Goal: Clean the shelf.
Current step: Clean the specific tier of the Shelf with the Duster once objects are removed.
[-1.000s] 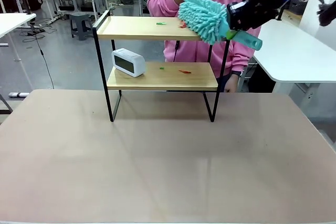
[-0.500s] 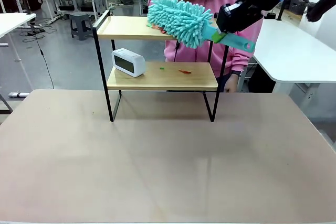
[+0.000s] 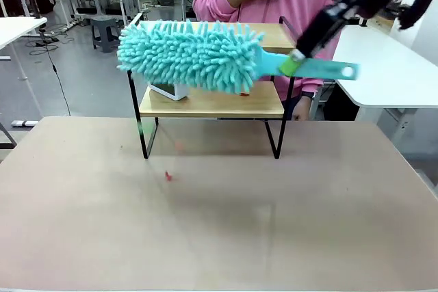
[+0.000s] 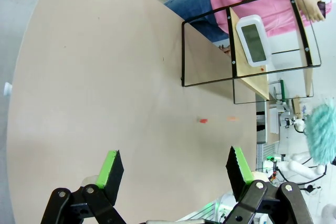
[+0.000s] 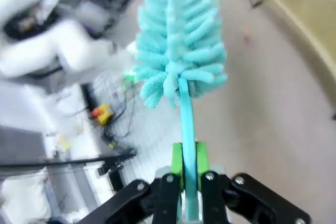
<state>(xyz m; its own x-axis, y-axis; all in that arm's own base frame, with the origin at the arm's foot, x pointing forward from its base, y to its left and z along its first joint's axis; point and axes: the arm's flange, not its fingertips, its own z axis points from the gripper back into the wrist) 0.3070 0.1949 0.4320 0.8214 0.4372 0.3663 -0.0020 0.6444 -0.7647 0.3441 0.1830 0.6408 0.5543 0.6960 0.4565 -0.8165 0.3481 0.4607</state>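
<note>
Right end effector (image 5: 188, 162) grips teal duster (image 3: 185, 56) near shelf (image 3: 226, 104); left end effector (image 4: 175, 165) released.

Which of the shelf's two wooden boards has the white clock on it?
The lower board: the white clock stands at its left end, beneath the upper board, partly hidden in the front view by the teal duster.

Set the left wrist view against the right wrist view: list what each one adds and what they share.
Left wrist view adds: the open left gripper, a white clock on the shelf, and red scraps on the table. Right wrist view adds: the right gripper shut on the teal duster by its handle. Shared: the duster, the shelf and the table.
</note>
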